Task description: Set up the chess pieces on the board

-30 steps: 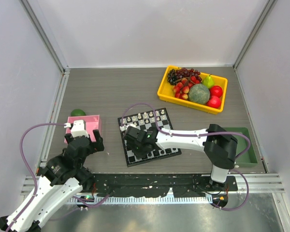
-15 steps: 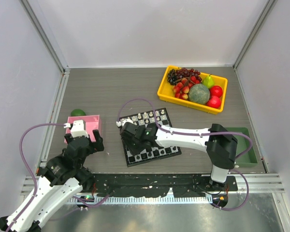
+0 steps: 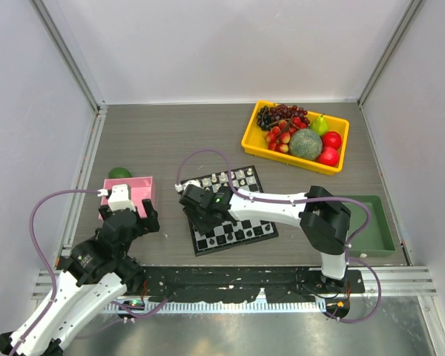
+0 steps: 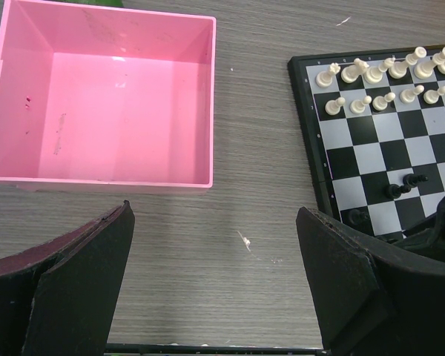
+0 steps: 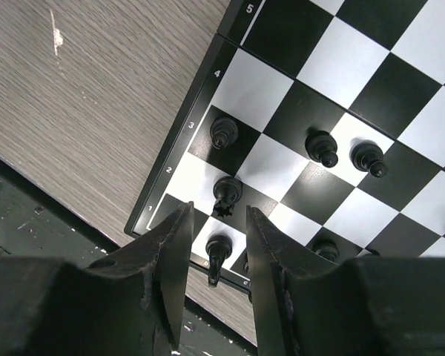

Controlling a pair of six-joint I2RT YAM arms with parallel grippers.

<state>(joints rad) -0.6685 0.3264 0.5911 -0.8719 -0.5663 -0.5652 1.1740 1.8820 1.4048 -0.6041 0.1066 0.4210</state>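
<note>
Where the right tool (image 5: 219, 211) hangs low over the left edge of the board (image 5: 334, 70), its two black fingers (image 5: 170, 252) are just a little apart and grip nothing. One small black piece (image 5: 216, 258) stands in the gap. More shiny black pieces (image 5: 322, 148) dot the flat squares close by. The white pieces (image 4: 386, 70) stand in two neat rows at the far side. The left tool (image 4: 215, 278) is spread wide, holding nothing, above the near edge of a smooth pink tray (image 4: 111, 96). There is plenty of open room there. A yellow bin (image 3: 282, 158) of fruit sits well behind the board.
</note>
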